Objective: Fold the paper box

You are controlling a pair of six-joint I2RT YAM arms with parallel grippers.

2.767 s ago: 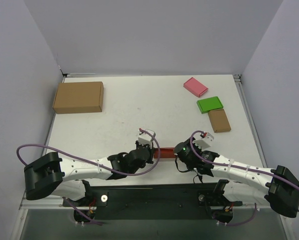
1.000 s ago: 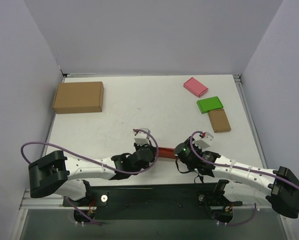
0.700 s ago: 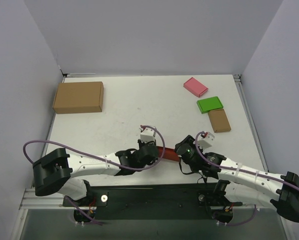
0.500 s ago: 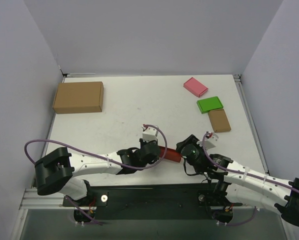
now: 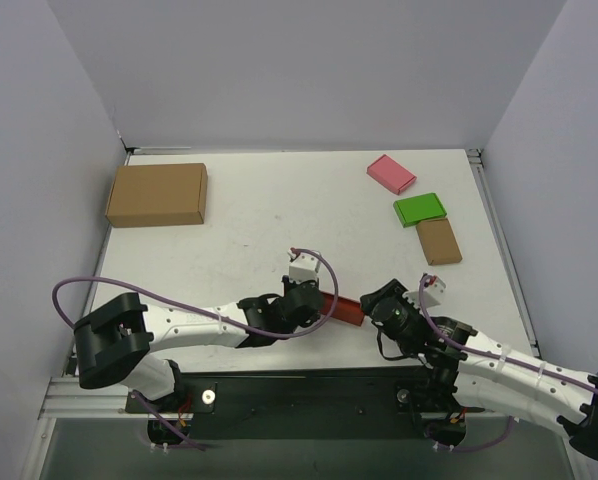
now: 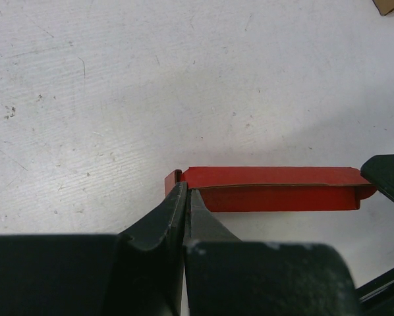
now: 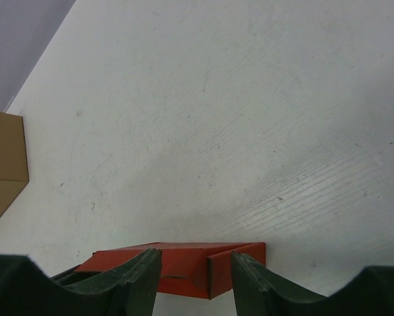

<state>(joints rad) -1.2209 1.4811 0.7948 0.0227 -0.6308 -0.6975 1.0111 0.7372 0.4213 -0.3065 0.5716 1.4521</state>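
The red paper box is held in the air, elongated, near the table's front edge, between my two grippers. In the left wrist view my left gripper is shut on the left end flap of the paper box. It shows in the top view at the box's left end. My right gripper is at the box's right end. In the right wrist view it is open, its fingers apart just in front of the paper box, whose end flap stands up.
A large brown carton lies at the back left and shows in the right wrist view. A pink flat box, a green flat box and a small brown box lie at the back right.
The right arm has swung to the front and to the right, and its gripper has opened off the box. The left gripper has moved right with the box's left end, turning the box.
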